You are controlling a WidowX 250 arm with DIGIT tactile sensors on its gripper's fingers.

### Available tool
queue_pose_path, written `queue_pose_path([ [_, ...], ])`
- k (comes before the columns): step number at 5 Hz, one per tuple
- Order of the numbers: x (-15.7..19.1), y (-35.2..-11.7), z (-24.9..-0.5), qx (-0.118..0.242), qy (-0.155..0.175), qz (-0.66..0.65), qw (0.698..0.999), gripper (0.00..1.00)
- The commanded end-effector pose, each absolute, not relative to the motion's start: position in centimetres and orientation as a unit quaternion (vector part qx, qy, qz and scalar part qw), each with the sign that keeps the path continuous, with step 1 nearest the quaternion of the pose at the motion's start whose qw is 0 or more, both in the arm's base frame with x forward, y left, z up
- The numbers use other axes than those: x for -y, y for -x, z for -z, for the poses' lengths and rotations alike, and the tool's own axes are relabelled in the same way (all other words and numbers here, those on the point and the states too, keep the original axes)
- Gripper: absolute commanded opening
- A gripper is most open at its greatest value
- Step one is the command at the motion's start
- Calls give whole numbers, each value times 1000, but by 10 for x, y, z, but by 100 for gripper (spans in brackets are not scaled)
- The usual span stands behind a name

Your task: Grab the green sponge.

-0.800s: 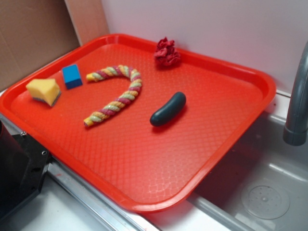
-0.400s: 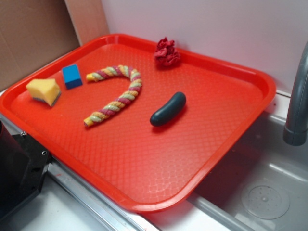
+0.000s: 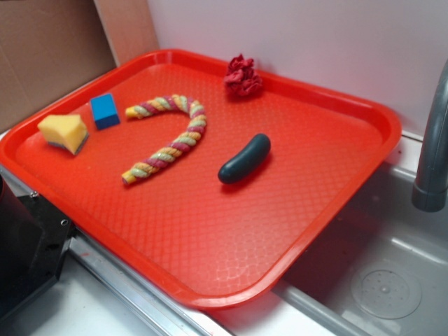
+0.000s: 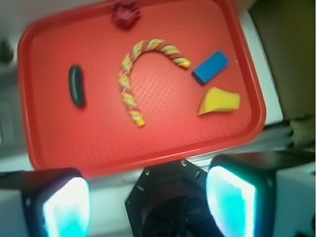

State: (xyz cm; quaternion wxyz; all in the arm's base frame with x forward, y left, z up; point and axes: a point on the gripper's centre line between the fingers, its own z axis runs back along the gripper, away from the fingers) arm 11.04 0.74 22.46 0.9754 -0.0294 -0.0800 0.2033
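The green sponge [image 3: 64, 132] is a chunky yellow wedge with a thin dark layer underneath, lying at the near left corner of the red tray [image 3: 336, 203]. From the wrist camera the sponge [image 4: 219, 101] shows at the tray's right side. My gripper [image 4: 148, 200] is open, high above the tray's near edge, with nothing between its two glowing pads [image 4: 230, 200]. The sponge lies well ahead of it and to the right. In the exterior view only a black part of the arm [image 3: 28, 245] shows at the lower left; the gripper's fingers are out of sight there.
On the tray lie a blue block [image 3: 105, 110], a curved striped rope [image 3: 168, 136], a dark green sausage-shaped object [image 3: 244, 159] and a red crumpled cloth [image 3: 243, 77]. A grey sink basin [image 3: 378, 280] and faucet [image 3: 432, 147] are at the right.
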Motion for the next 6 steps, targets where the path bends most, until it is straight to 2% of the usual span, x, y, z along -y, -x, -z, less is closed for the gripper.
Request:
queue_pose_path([
  [1,-43,-102,-194,102,52,-439,891,100],
  [2,-64,-98,-172,120,54,-546,827,100],
  [3,-79,-101,-148,147,31,-615,774,100],
  [4,-93,-110,-122,155,4,-651,743,100],
  [5,-115,-132,-92,148,-7,-684,715,100],
  [6,-131,-142,-68,130,-14,-714,687,100],
])
